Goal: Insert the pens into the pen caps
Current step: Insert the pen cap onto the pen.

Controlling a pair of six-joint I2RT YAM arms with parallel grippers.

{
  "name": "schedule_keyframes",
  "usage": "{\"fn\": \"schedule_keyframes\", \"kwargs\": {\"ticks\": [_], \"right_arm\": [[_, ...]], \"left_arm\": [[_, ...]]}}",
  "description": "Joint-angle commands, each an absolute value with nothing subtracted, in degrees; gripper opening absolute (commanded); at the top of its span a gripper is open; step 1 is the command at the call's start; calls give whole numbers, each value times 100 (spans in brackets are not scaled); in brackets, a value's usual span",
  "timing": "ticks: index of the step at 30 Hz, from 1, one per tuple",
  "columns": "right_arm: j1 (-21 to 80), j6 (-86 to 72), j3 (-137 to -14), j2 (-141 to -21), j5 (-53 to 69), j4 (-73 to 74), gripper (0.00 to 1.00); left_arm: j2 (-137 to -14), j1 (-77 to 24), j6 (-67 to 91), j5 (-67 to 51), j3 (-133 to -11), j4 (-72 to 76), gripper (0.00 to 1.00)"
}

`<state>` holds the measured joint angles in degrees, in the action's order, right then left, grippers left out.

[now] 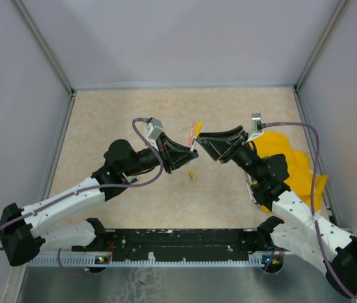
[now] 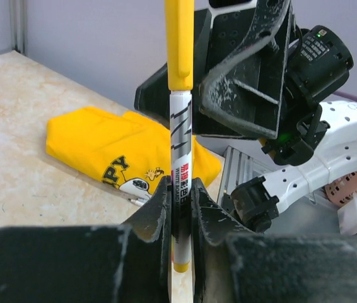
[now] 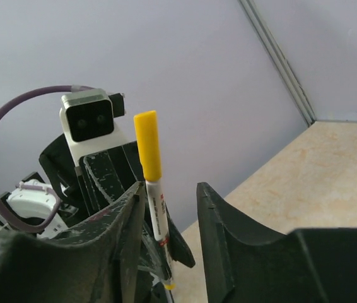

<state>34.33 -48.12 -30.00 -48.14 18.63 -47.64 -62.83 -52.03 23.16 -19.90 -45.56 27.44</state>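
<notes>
Your left arm (image 1: 71, 199) reaches in from the near left and your right arm (image 1: 298, 214) from the near right. Their tools meet nose to nose above the middle of the desk (image 1: 122, 113). The left tool (image 2: 180, 190) is clamped on the pen (image 2: 181, 158), which stands upright with the yellow cap (image 2: 179, 44) on its upper end. The right tool (image 3: 171, 192) is partly open — the pen stands just beside one finger (image 3: 128, 214), not pinched. From above, pen and cap are hard to make out. A tiny yellow piece (image 1: 192, 175) lies on the desk near the tools — too small to identify.
</notes>
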Motion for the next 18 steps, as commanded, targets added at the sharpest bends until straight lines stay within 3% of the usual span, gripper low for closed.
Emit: {"fn": "schedule_keyframes", "kwargs": {"ticks": [1,8,18], "right_arm": [[3422,-4462,-3416,-4386,1742,-4059,41],[3419,-4110,-4157,-3953,1163,-2646,47],[3419,-4147,-5704,-4579,1262,-1210,47]], "left_arm": [[-6098,-5236,2250,-1896,-4790,2755,0],[-5865,-5235,2042,-1843,-4901,2098,0],[-5875,-5231,2283,-2453,-4682,2263,0]]}}
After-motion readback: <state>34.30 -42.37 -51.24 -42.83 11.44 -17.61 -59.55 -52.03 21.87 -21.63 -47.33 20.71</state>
